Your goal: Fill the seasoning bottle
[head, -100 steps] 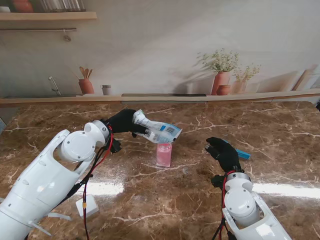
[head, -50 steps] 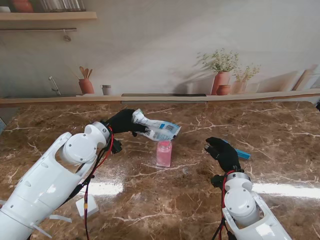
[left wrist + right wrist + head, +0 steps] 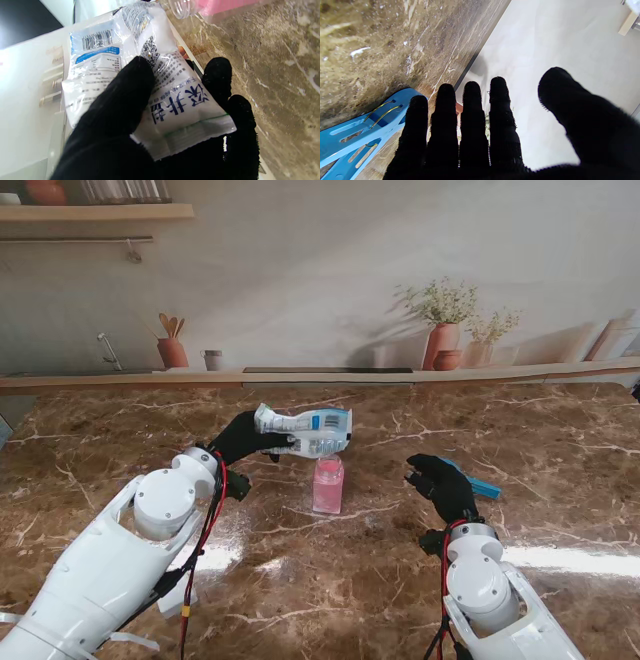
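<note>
While the packet [image 3: 305, 430] is held roughly level above the open pink bottle [image 3: 328, 485], the pouring step is judged to be in hand but not flowing. The packet is clamped by the left hand [image 3: 243, 438], the thumb [image 3: 130, 92] pressed on its printed face and the other fingers wrapped behind. The bottle stands upright on the marble table [image 3: 560, 480], directly under the packet's far end. The right hand [image 3: 440, 485] is part open with fingers loosely curved, gripping nothing, near a blue tool [image 3: 478, 483]. Next, the packet's far end would need to be tipped down over the bottle mouth; whether that end is cut open cannot be told.
</note>
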Available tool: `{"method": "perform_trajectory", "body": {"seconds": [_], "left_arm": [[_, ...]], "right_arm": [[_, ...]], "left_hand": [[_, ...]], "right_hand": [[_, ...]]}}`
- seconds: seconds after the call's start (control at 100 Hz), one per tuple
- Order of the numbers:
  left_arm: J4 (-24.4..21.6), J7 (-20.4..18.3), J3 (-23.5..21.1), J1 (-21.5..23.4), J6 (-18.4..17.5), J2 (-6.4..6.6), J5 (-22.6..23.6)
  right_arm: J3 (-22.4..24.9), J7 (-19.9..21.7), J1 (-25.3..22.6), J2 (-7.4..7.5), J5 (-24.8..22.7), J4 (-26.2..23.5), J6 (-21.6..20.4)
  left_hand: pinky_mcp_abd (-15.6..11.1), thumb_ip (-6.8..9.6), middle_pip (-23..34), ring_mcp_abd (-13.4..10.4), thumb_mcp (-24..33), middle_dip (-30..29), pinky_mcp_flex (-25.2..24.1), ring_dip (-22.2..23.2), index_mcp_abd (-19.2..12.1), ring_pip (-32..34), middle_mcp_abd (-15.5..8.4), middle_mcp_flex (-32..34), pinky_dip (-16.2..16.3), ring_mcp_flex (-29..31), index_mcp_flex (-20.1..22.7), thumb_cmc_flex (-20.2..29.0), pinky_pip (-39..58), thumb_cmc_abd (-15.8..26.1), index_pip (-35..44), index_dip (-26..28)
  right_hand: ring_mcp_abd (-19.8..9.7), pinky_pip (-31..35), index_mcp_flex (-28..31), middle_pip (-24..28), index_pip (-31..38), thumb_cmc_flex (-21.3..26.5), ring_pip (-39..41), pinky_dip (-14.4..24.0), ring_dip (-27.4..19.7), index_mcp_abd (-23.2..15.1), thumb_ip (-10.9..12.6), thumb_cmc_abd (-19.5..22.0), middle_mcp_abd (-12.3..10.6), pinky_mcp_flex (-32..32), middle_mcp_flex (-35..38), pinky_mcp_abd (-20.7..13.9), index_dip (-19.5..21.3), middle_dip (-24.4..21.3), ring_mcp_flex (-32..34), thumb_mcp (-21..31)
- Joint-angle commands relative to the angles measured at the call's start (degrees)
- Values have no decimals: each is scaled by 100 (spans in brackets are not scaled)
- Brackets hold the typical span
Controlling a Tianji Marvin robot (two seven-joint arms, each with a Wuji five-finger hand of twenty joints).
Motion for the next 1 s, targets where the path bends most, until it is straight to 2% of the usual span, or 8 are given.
{"method": "perform_trajectory", "body": {"seconds": [0.0,0.15,0.34,0.53,0.65,0.78,0.89,0.99], "left_arm": [[94,94,-7,133,-74,-79,-228],[177,163,-53,299,-287,-195,-1025],[262,343,33,497,-679,-399,-2153],[260,179,245,692,-1112,-541,-3305],[292,51,427,747,-1355,-604,-3697],[341,-43,596,774,-1575,-663,-3996],[353,-1,715,787,-1714,-694,-4026],[380,56,772,786,-1750,-721,-4038]], "right_arm": [[-33,103,-46,-9,-17,-102,45],[-80,152,-87,23,-152,-383,88],[-124,282,-190,92,-379,-1009,34],[-234,556,-379,157,-296,-1799,-3],[-409,658,-396,168,-190,-2116,127],[-625,672,-322,138,-5,-2287,417],[-756,667,-234,109,180,-2293,471],[-957,280,-124,9,125,-2226,533]], "left_hand": [[-161,200,98,115,210,160,-143,101,-849,140,-237,-49,167,-212,58,323,-57,581,614,370],[-193,201,83,113,221,255,-269,136,-909,123,-276,-57,175,-300,61,308,-132,634,613,533],[-171,209,54,113,157,337,-240,209,-935,158,-270,-74,225,-296,40,327,-125,696,564,708],[-166,234,39,117,52,372,-296,261,-967,154,-290,-95,246,-341,37,365,-177,755,524,852],[-190,254,22,93,3,384,-359,280,-990,125,-315,-94,253,-374,42,389,-234,785,485,917],[-214,265,0,79,-35,390,-407,284,-1011,86,-329,-102,259,-393,41,402,-280,803,460,960],[-225,274,-17,66,-76,400,-405,300,-1024,71,-350,-110,281,-383,39,409,-291,823,420,974],[-227,283,-37,74,-99,393,-419,310,-1004,52,-341,-112,290,-398,42,435,-313,809,385,951]], "right_hand": [[-47,-49,-114,15,-18,-162,32,50,59,-20,194,58,-34,-34,56,-80,-64,57,-124,66],[-12,116,-249,11,-76,-95,128,149,121,111,166,-54,-36,58,8,-54,-75,49,-40,42],[-31,947,-513,100,-239,-25,647,930,599,312,63,-345,-49,346,23,120,-103,102,386,-120],[47,1622,-1068,106,-715,-155,899,1545,883,723,-41,-515,0,747,-11,247,-318,136,752,-622],[102,1808,-1593,143,-1076,-187,983,1622,962,1174,-56,-483,90,874,-138,296,-507,174,895,-941],[127,2156,-1962,645,-1179,-132,1364,1724,1294,1522,-75,-495,132,940,-275,363,-653,578,1008,-1132],[67,2514,-1294,1364,-374,-105,1868,1825,1674,1057,-182,-885,-69,1021,273,382,-468,1156,1150,-729],[-41,3456,-116,2051,766,229,2956,2130,2247,320,-170,-877,-341,1450,1129,324,330,1766,1617,-65]]}}
